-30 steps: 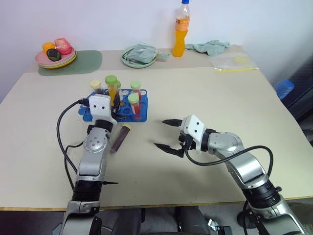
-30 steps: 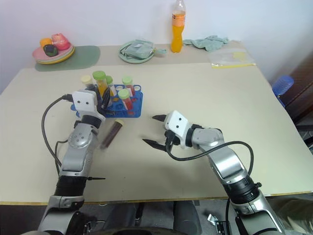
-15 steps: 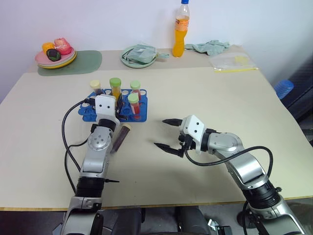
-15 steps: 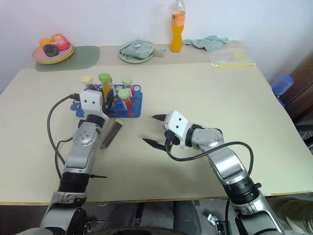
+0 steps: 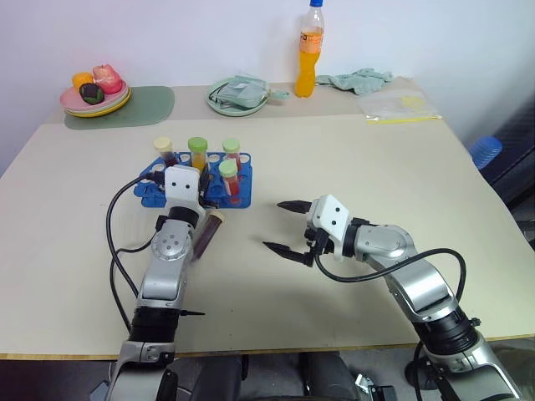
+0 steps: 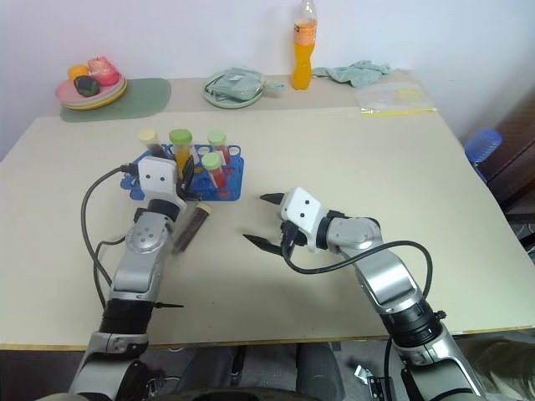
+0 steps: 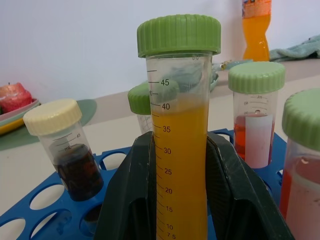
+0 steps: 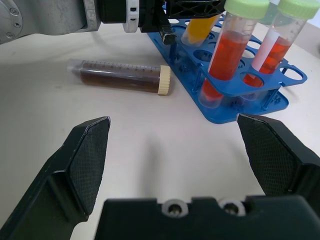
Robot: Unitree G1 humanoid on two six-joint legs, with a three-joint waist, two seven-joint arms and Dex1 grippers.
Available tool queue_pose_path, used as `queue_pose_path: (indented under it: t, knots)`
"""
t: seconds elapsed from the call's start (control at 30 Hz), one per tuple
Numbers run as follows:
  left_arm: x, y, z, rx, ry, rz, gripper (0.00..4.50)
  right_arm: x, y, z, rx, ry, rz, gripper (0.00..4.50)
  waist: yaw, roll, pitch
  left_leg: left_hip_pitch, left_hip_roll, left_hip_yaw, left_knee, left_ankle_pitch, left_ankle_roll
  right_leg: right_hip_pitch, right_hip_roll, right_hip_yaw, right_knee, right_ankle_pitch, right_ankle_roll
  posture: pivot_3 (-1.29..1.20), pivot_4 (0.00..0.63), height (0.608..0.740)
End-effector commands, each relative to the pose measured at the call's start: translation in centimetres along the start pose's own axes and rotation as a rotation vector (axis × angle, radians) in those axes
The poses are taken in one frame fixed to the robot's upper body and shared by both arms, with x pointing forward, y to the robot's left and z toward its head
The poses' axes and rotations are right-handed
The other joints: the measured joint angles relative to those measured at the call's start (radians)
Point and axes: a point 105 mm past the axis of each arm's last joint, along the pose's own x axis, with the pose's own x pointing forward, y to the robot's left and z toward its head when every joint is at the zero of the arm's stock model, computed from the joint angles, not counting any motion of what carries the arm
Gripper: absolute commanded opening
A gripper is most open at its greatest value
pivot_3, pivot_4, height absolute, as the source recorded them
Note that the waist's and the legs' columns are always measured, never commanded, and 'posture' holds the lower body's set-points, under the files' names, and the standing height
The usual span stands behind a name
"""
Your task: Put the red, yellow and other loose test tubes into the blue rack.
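1. My left gripper (image 7: pixel 180 200) stands at the blue rack (image 5: pixel 159 190), its two black fingers (image 7: pixel 130 200) clamped on the yellow tube (image 7: pixel 179 150), which is upright with its green cap on.
2. I cannot tell from these views whether the yellow tube's bottom sits in a hole of the rack.
3. Two red tubes (image 8: pixel 222 55) with green caps stand in holes at the rack's near right end, and a dark tube (image 7: pixel 75 162) with a cream cap stands in a hole at the far left.
4. One purple tube (image 8: pixel 120 77) with a cream cap lies flat on the table (image 5: pixel 351 159), just in front of the rack and beside my left wrist.
5. My right gripper (image 5: pixel 284 227) hovers over the table to the right of the rack, jaws spread wide and holding nothing.
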Motion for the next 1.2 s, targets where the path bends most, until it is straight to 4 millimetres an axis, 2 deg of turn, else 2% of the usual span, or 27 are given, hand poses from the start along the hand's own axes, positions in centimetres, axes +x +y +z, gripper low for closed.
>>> queue_pose_path:
  t: [0.03, 0.53, 0.67, 0.77, 0.97, 1.07, 1.17, 1.2]
  knots:
    - [0.0, -0.2, 0.5, -0.002, -0.020, -0.004, 0.74, 0.2, 0.2, 0.9, -0.032, -0.037, 0.009, 4.50, 0.000, 0.000, 0.000, 0.000, 0.000, 0.000, 0.000, 0.000, 0.000, 0.000, 0.000, 0.000, 0.000, 0.000, 0.000, 0.00, 0.150, 0.740]
    - [0.6, -0.4, -0.1, -0.065, -0.098, 0.006, 0.74, 0.2, 0.0, 0.9, -0.049, -0.031, 0.002, 4.50, 0.003, 0.000, 0.000, 0.000, -0.001, 0.000, 0.000, 0.000, 0.000, 0.001, -0.001, -0.001, 0.000, 0.000, 0.000, 0.00, 0.150, 0.740]
    - [0.3, -0.2, 0.0, -0.070, -0.107, 0.006, 2.66, 0.2, 0.1, 0.8, -0.053, -0.029, 0.004, 4.50, 0.002, 0.000, 0.000, 0.000, -0.001, 0.000, 0.000, 0.000, 0.000, 0.001, -0.001, -0.001, 0.000, 0.000, 0.000, 0.00, 0.150, 0.740]
    - [-0.3, 1.0, 2.5, -0.084, -0.186, 0.031, 4.06, 0.1, 0.1, 0.8, -0.057, -0.027, 0.004, 4.50, -0.003, 0.000, 0.000, 0.000, -0.001, 0.000, 0.000, 0.000, 0.000, 0.000, -0.001, -0.001, 0.000, 0.000, 0.000, 0.00, 0.150, 0.740]
    - [-2.1, 3.0, 7.5, -0.102, -0.252, -0.006, 4.06, -0.1, 0.1, 0.8, -0.056, -0.025, 0.008, 4.50, -0.004, 0.000, 0.000, 0.000, 0.000, -0.001, 0.000, 0.000, 0.000, 0.000, 0.000, 0.000, 0.000, 0.000, 0.000, 0.00, 0.150, 0.740]
    - [-3.9, 3.7, 9.2, -0.104, -0.196, -0.120, 4.06, -0.4, -0.3, 0.7, -0.056, -0.021, 0.008, 4.50, -0.006, 0.000, 0.000, 0.000, 0.000, -0.001, -0.001, 0.000, 0.000, 0.000, 0.000, 0.000, 0.000, 0.000, 0.000, 0.00, 0.150, 0.740]
    - [-5.4, 3.6, 9.0, -0.165, -0.056, -0.227, 4.30, -0.8, -0.6, 0.5, -0.062, -0.011, 0.013, 4.50, -0.004, 0.000, 0.000, 0.000, 0.000, -0.001, -0.001, 0.000, 0.000, 0.000, 0.000, 0.000, 0.000, 0.000, 0.000, 0.00, 0.150, 0.740]
    - [-6.0, 3.5, 7.7, -0.134, 0.079, -0.266, 4.30, -1.0, -0.7, 0.4, -0.063, 0.002, 0.023, 4.50, -0.004, 0.000, 0.000, 0.000, 0.000, -0.001, -0.001, 0.000, 0.000, 0.000, 0.000, 0.000, 0.000, 0.000, 0.000, 0.00, 0.150, 0.740]
